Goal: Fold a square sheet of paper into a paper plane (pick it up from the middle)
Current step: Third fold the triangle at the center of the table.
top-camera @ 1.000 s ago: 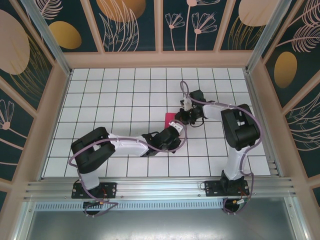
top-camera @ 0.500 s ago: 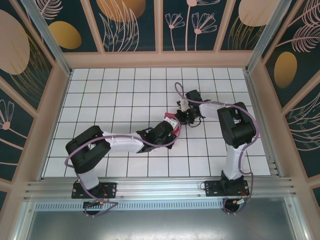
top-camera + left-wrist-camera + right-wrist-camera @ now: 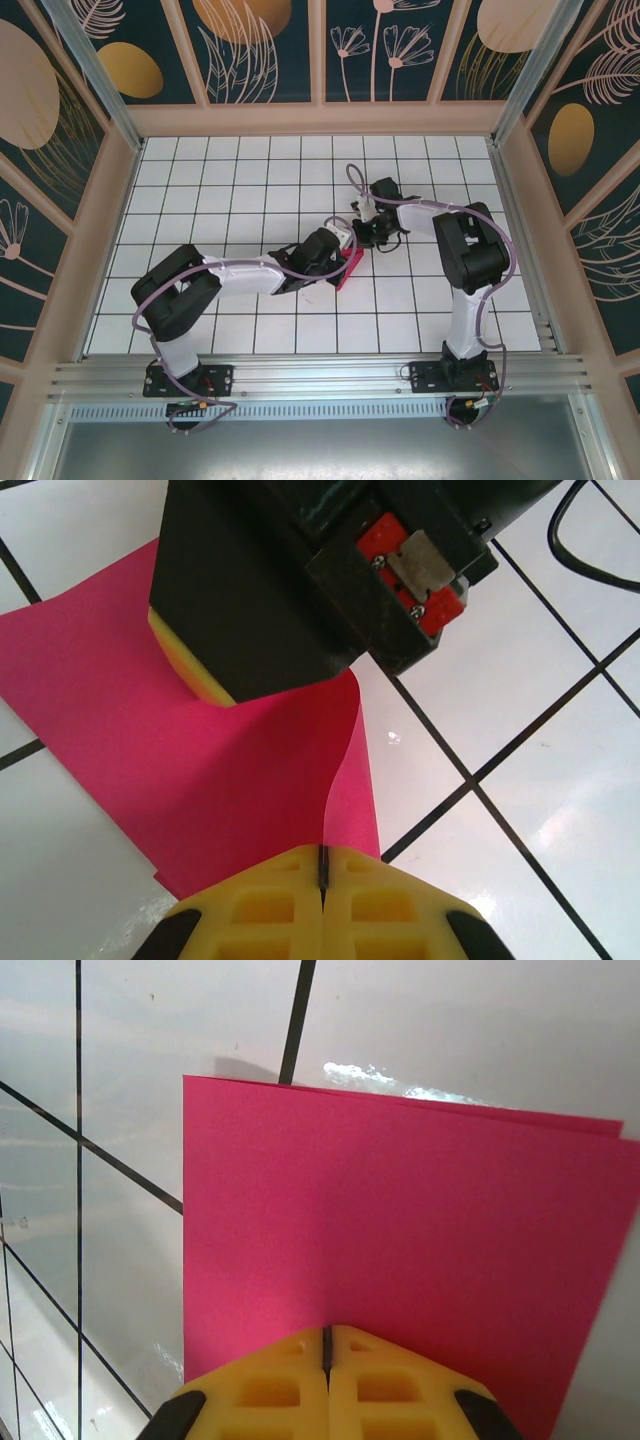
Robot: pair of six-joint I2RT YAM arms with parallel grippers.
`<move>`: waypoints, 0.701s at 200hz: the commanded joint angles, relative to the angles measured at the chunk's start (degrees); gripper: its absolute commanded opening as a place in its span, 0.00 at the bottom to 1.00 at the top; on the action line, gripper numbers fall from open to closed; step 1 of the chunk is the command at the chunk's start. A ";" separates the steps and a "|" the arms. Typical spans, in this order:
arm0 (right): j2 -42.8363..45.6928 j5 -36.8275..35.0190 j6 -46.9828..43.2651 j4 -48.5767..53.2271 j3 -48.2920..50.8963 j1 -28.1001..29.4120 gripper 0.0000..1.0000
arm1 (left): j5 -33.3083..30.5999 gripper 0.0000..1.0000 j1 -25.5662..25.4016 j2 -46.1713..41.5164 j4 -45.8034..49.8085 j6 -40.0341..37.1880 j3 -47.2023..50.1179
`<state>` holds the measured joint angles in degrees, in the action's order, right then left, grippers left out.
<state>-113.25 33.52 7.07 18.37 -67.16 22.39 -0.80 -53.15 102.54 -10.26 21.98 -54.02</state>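
The left gripper (image 3: 322,865) is clamping shut on and the right gripper (image 3: 327,1343) is pressing down on the thin magenta-red square sheet of paper (image 3: 351,268) near the middle of the white gridded table (image 3: 230,190), the left arm having just swung inward and doubled the sheet over, so the first fold appears to be forming.

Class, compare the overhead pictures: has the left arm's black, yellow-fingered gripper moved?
Yes. The left gripper shifted toward the far wall, judged against grid lines of the white tiled tabletop.
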 commanded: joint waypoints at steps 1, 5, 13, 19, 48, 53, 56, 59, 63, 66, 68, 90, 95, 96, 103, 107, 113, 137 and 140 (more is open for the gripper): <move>-2.42 -0.38 -1.89 3.10 -0.43 0.64 0.07 | 0.45 0.00 0.72 1.43 1.27 -2.31 -1.39; -2.50 -0.37 -1.89 3.08 -0.43 0.65 0.07 | 0.38 0.00 0.81 1.55 1.37 -2.36 -1.39; -2.57 -0.38 -1.91 3.16 -0.52 0.64 0.07 | 0.12 0.00 1.00 1.69 1.47 -2.45 -1.41; -2.64 -0.28 -1.89 3.25 -0.61 0.67 0.07 | 0.10 0.00 1.12 1.74 1.44 -2.41 -1.37; -2.77 -0.07 -1.80 3.34 -0.87 0.64 0.08 | 0.28 0.00 1.55 2.37 0.89 -2.50 -1.27; -2.81 -0.12 -1.73 3.34 -0.95 0.64 0.08 | 0.39 0.00 1.56 2.48 0.65 -2.40 -1.16; -2.84 -0.05 -1.71 3.34 -0.96 0.68 0.08 | 0.51 0.00 1.55 2.64 0.49 -2.46 -1.10; -2.90 -0.01 -1.71 3.40 -1.01 0.68 0.08 | 0.64 0.00 1.63 2.74 0.38 -2.42 -1.09; -2.89 0.04 -1.71 3.42 -1.05 0.68 0.08 | 0.71 0.00 1.64 2.90 0.27 -2.37 -1.07; -2.87 0.05 -1.71 3.41 -1.12 0.70 0.08 | 0.71 0.00 1.73 2.96 0.25 -2.43 -1.16; -2.86 0.06 -1.75 3.42 -1.11 0.67 0.08 | 0.60 0.00 1.77 3.00 0.27 -2.46 -1.21; -2.94 0.14 -1.54 3.34 -1.01 0.69 0.08 | 0.96 0.00 2.55 3.24 -0.83 -1.82 -0.59; -3.01 0.22 -1.53 3.26 -1.04 0.66 0.08 | 1.48 0.00 2.79 3.36 -1.18 -1.65 -0.46; -3.02 0.23 -1.53 3.26 -1.00 0.69 0.08 | 1.53 0.00 2.79 3.36 -1.22 -1.66 -0.42; -3.02 0.32 -1.45 3.15 -0.96 0.73 0.08 | 1.76 0.00 3.08 3.36 -1.25 -1.76 -0.39; -3.03 0.40 -1.45 3.21 -0.96 0.74 0.08 | 1.57 0.00 3.12 3.37 -1.05 -1.88 -0.37; -3.03 0.41 -1.36 3.25 -0.98 0.71 0.08 | 1.46 0.00 3.38 3.29 -1.02 -1.96 -0.25; -2.95 0.58 -1.35 3.08 -0.87 0.72 0.08 | 3.32 0.00 3.93 3.52 -1.81 -2.40 -0.02; -2.94 0.61 -1.36 3.08 -0.87 0.72 0.08 | 3.34 0.00 3.99 3.65 -1.78 -2.50 -0.08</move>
<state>-113.75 34.26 6.28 18.94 -67.79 22.39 0.60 -49.80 105.43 -10.41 20.69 -54.11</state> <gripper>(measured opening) 0.081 0.068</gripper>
